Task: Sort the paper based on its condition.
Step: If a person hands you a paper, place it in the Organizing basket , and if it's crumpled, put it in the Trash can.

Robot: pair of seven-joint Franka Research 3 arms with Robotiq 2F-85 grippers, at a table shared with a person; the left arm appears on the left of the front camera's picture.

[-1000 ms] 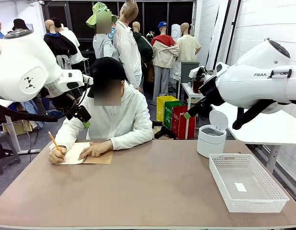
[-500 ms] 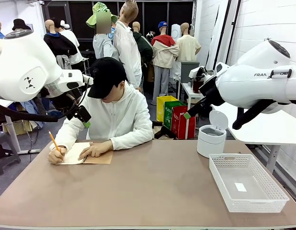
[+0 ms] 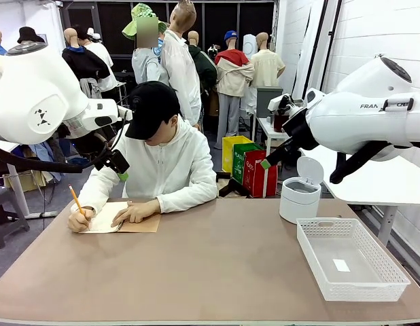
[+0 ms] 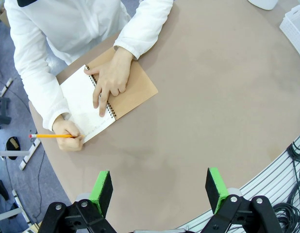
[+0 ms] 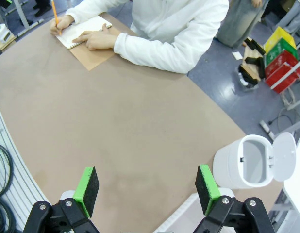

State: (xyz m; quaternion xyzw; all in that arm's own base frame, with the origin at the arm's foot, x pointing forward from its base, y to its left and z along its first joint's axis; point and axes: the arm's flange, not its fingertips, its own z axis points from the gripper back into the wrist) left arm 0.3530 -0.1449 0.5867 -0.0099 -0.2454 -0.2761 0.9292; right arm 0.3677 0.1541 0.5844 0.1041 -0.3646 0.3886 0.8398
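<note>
- Left gripper (image 4: 158, 191): released, its green pads spread wide with nothing between them; held in the air above the table's left part.
- Right gripper (image 5: 147, 190): likewise released and empty, raised above the table's right part.
- Table (image 3: 217, 272): brown top; a person sits at its far edge.
- Notebook (image 3: 121, 221): spiral-bound, lying open at the far left corner, its brown cover beside the white page.
- Writing hand (image 3: 79, 221): grips a yellow pencil (image 3: 77, 200) over the page; the other hand (image 3: 136, 212) rests flat on the notebook.
- Loose paper: where it lies cannot be told from these views.
- Mesh basket (image 3: 349, 261): white, along the right edge toward the near corner, with a small white label (image 3: 341, 265) on its floor.
- Bin (image 3: 300, 193): white, lid flipped up, at the far right corner, just beyond the basket.
</note>
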